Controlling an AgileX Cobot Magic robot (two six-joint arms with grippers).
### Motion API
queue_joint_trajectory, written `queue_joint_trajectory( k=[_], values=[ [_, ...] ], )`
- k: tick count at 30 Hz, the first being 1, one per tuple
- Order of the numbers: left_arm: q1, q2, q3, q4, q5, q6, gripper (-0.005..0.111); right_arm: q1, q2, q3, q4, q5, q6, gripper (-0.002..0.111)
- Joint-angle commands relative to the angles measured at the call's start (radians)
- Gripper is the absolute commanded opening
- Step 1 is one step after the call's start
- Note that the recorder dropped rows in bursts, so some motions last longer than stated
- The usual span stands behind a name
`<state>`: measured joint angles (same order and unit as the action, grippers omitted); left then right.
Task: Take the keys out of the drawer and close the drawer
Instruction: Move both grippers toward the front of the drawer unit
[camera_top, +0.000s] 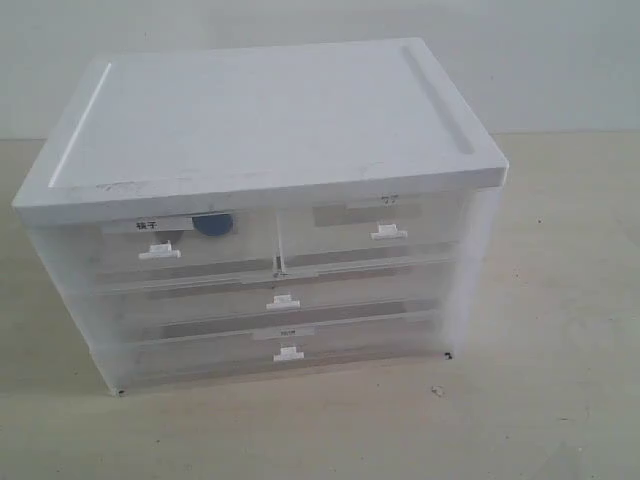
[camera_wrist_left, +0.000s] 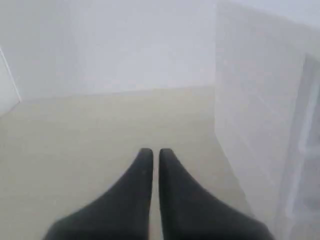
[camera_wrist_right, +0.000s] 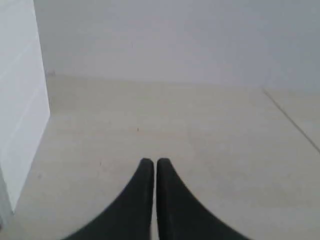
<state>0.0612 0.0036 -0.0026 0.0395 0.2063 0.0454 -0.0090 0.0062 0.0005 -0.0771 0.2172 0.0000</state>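
While closed, drawer (camera_top: 230, 258) flush with cabinet (camera_top: 270, 110) front.

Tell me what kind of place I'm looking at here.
Probably a robot test bench, not a home: a translucent plastic drawer cabinet sits on a plain beige tabletop before a blank white wall.
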Motion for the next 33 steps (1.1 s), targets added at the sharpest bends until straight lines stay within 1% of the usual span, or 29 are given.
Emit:
queue_joint_trajectory(
  k=[1, 2, 3, 4, 5, 7, 8, 9, 10, 11, 12, 13, 14, 16, 17, 19, 22, 24, 25, 27, 28, 30, 31, 32, 33],
  values=[
    [0.0, -0.004, 0.003, -0.114, -0.288, -0.051, 0.004, -0.002, -0.006, 0.0, 0.025, -0.29, 0.025, 0.0],
    [0.0, -0.004, 0.003, -0.114, -0.342, -0.099, 0.004, -0.002, -0.006, 0.0, 0.047, -0.362, 0.075, 0.0],
    [0.0, -0.004, 0.003, -0.114, -0.45, -0.243, 0.004, -0.002, -0.006, 0.0, 0.084, -0.418, 0.188, 0.0],
    [0.0, -0.004, 0.003, -0.114, -0.468, -0.324, 0.004, -0.002, -0.006, 0.0, 0.092, -0.432, 0.25, 0.0],
    [0.0, -0.004, 0.003, -0.089, -0.465, -0.505, 0.004, -0.002, -0.006, 0.0, 0.089, -0.454, 0.304, 0.0],
    [0.0, -0.004, 0.003, 0.157, -0.539, -0.666, 0.004, 0.0, -0.006, 0.0, 0.02, -0.485, 0.319, 0.0],
    [0.0, 0.016, 0.003, 0.401, -0.668, -0.82, 0.004, 0.01, -0.006, 0.0, -0.081, -0.523, 0.418, 0.0],
    [0.0, 0.043, 0.003, 0.54, -0.746, -0.918, 0.004, 0.02, -0.006, 0.0, -0.163, -0.555, 0.491, 0.0],
    [0.0, 0.115, -0.03, 0.767, -0.871, -1.089, 0.004, 0.032, 0.019, 0.0, -0.335, -0.64, 0.633, 0.0],
    [0.0, 0.168, -0.06, 0.87, -0.932, -1.145, 0.004, 0.039, 0.052, 0.0, -0.419, -0.699, 0.693, 0.0],
    [0.0, 0.274, -0.107, 1.006, -1.034, -1.14, 0.004, 0.041, 0.127, 0.0, -0.538, -0.773, 0.763, 0.0],
    [0.0, 0.337, -0.126, 1.039, -1.07, -1.11, 0.004, 0.041, 0.174, 0.0, -0.596, -0.793, 0.802, 0.0],
    [0.0, 0.469, -0.145, 1.07, -1.123, -1.025, 0.004, 0.041, 0.282, -0.018, -0.685, -0.816, 0.847, 0.0],
    [0.0, 0.589, -0.15, 1.076, -1.193, -0.946, 0.004, 0.041, 0.388, -0.039, -0.735, -0.87, 0.857, 0.0],
    [0.0, 0.657, -0.15, 1.091, -1.245, -0.934, 0.004, 0.041, 0.449, -0.05, -0.754, -0.917, 0.857, 0.0],
    [0.0, 0.772, -0.15, 1.157, -1.351, -0.885, 0.004, 0.041, 0.566, -0.061, -0.799, -1.028, 0.851, 0.0],
    [-0.005, 0.926, -0.148, 1.239, -1.389, -0.758, 0.004, 0.041, 0.722, -0.083, -0.84, -1.151, 0.795, 0.0],
    [-0.029, 1.012, -0.136, 1.223, -1.427, -0.64, 0.004, 0.041, 0.824, -0.09, -0.841, -1.215, 0.751, 0.0],
    [-0.048, 1.046, -0.131, 1.203, -1.427, -0.542, 0.004, 0.041, 0.871, -0.096, -0.841, -1.245, 0.721, 0.0],
    [-0.094, 1.098, -0.123, 1.126, -1.4, -0.373, 0.005, 0.041, 0.941, -0.109, -0.841, -1.291, 0.68, 0.0],
    [-0.121, 1.121, -0.119, 1.078, -1.373, -0.286, 0.008, 0.041, 0.979, -0.114, -0.841, -1.317, 0.665, 0.0],
    [-0.176, 1.163, -0.117, 0.991, -1.31, -0.136, 0.02, 0.041, 1.048, -0.121, -0.841, -1.36, 0.633, 0.0],
    [-0.197, 1.179, -0.117, 0.941, -1.281, -0.087, 0.025, 0.041, 1.077, -0.123, -0.841, -1.382, 0.617, 0.0],
    [-0.219, 1.199, -0.117, 0.889, -1.26, -0.029, 0.032, 0.041, 1.101, -0.121, -0.838, -1.403, 0.606, 0.0],
    [-0.251, 1.218, -0.117, 0.819, -1.25, 0.065, 0.039, 0.041, 1.121, -0.121, -0.838, -1.425, 0.587, 0.0]
  ],
)
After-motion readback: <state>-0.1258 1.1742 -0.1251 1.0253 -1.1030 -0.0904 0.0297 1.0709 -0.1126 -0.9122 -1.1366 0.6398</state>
